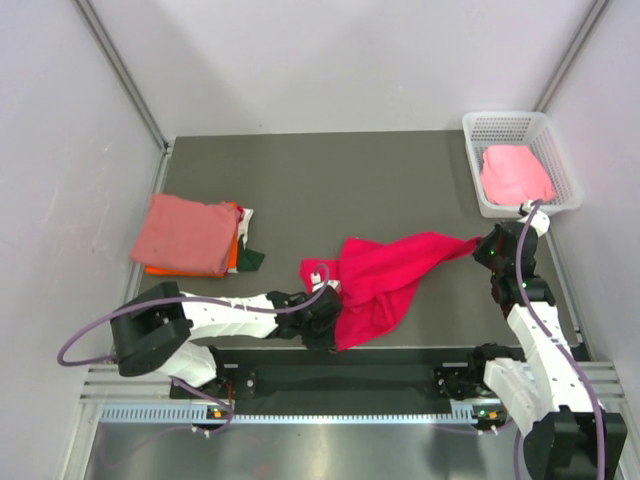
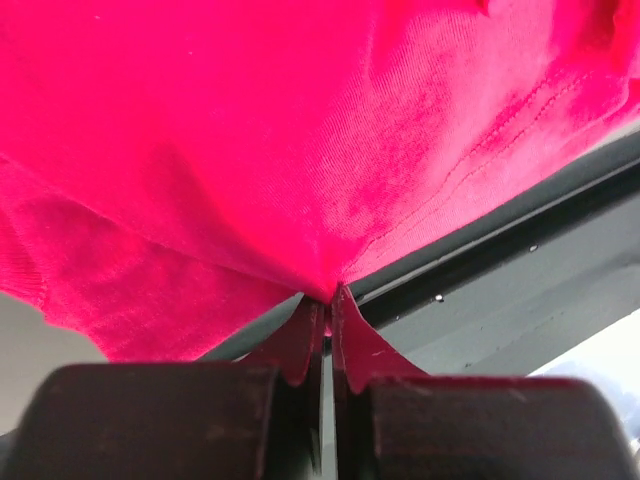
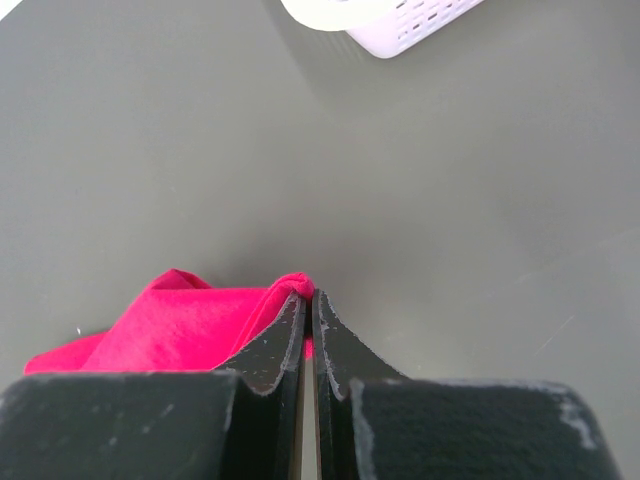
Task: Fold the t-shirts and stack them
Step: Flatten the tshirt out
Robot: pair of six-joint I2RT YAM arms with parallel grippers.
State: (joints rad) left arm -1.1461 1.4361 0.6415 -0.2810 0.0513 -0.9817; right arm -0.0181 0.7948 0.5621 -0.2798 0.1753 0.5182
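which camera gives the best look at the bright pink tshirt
Top external: it alone shows nearly the whole crimson t-shirt and its shape. The left wrist view is only a fabric close-up pinched in the left pincer; the right wrist view shows just one bunched corner in the right pincer.

Dark grey matte worktop. White plastic mesh basket stands on it in the far-right corner, close to the right wall. Pale enclosure walls left, back and right. Slotted aluminium rail runs along the near edge.

Several t-shirts, one basket
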